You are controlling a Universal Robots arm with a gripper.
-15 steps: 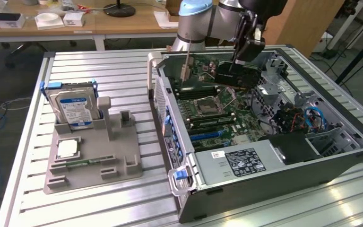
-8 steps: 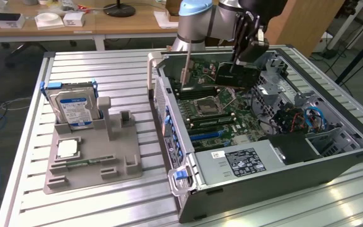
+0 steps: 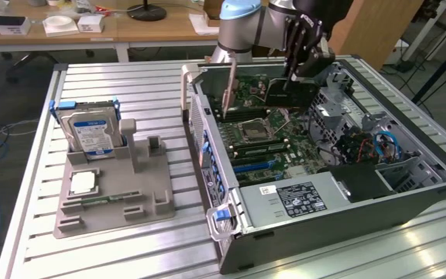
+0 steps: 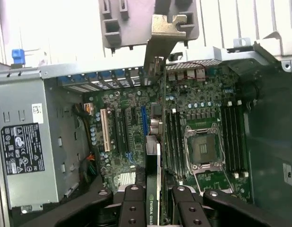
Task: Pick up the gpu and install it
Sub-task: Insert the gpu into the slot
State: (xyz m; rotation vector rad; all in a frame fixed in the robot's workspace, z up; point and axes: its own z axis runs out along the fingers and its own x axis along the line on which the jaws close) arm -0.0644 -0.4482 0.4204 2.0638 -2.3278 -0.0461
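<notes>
One gpu (image 4: 153,161), upright and edge-on, sat clamped in the tool (image 4: 155,201), inside the open computer case (image 3: 339,232), toward one o'clock in the exterior view. Its long axis ran level under the tool, parallel with the motherboard (image 4: 122,142) slots beneath. Whether it touched them we could not tell.

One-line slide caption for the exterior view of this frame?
Gripper holds the gpu over the motherboard inside the open computer case; a hard drive stands in the grey holder nearby.
</notes>
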